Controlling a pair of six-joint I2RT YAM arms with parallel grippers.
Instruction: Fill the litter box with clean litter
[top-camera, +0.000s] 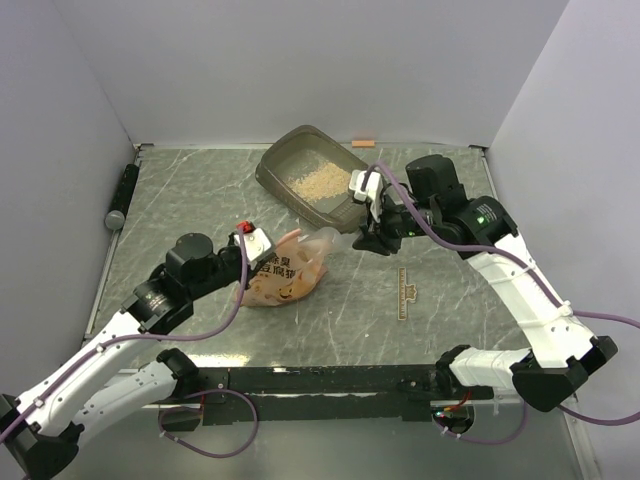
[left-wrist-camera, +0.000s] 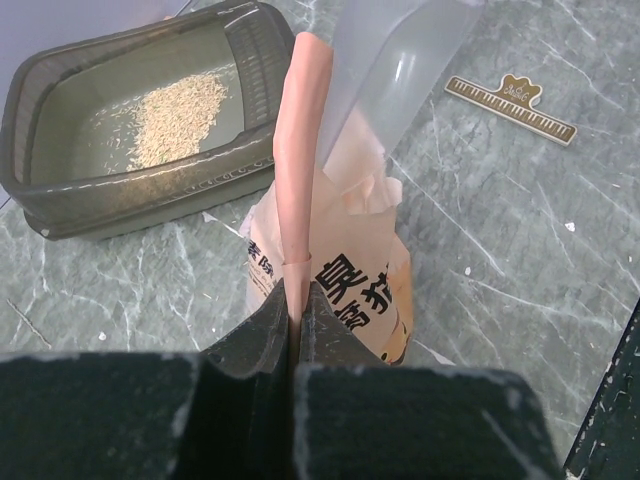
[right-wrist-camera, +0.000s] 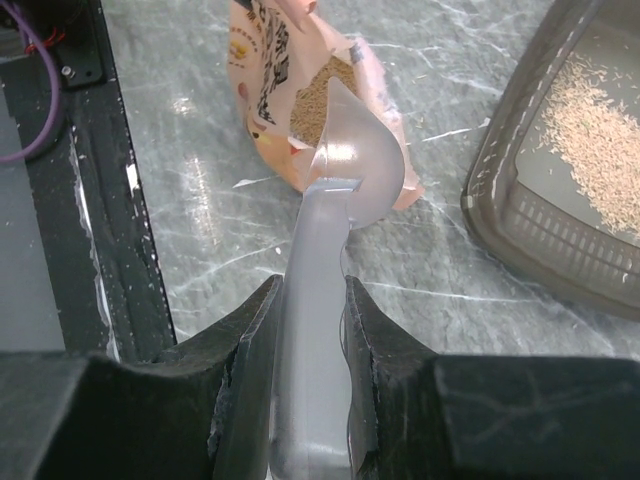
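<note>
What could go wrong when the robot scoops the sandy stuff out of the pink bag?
1. The left end effector pinches only a thin fold of the soft bag. It might slip, and the bag could slump and spill litter.
2. The scoop in the right end effector sits at the bag's mouth. Pushing in could shove the bag over.
3. Bare table lies between bag and litter box, so some litter may drop on the way.

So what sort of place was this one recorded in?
Probably a robot test cell, not a home: plain white panels wall in a marble-patterned tabletop, the left arm and right arm are bolted at its near edge, and a small ruler lies on it.
</note>
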